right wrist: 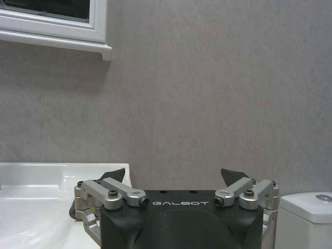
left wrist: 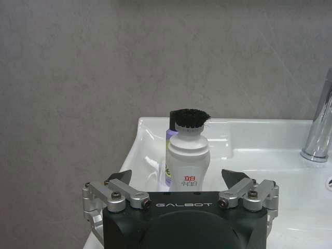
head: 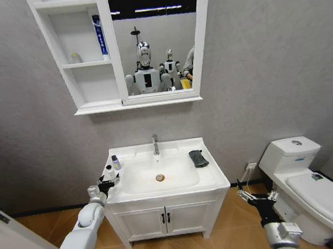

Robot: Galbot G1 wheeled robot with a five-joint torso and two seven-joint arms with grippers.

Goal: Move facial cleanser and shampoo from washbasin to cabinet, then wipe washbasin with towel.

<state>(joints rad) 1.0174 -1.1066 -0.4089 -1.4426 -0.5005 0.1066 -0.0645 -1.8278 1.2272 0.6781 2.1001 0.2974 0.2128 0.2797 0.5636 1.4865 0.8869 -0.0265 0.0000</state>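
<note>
Left gripper (left wrist: 176, 182) spread wide at front-left corner of white rectangular ceramic washbasin (head: 211, 176), straddling white brush-capped bottle (left wrist: 188, 161) ungrasped; purple bottle (left wrist: 169, 136) directly behind, per left wrist view. Small dark folded towel (head: 198, 158) on right rim. Right gripper (head: 256, 196) likewise spread, empty, beside the basin's right side.

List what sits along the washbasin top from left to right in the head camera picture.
Left gripper → white bottle → small dark-capped purple bottle → faucet and, nearer, the drain → towel.
</note>
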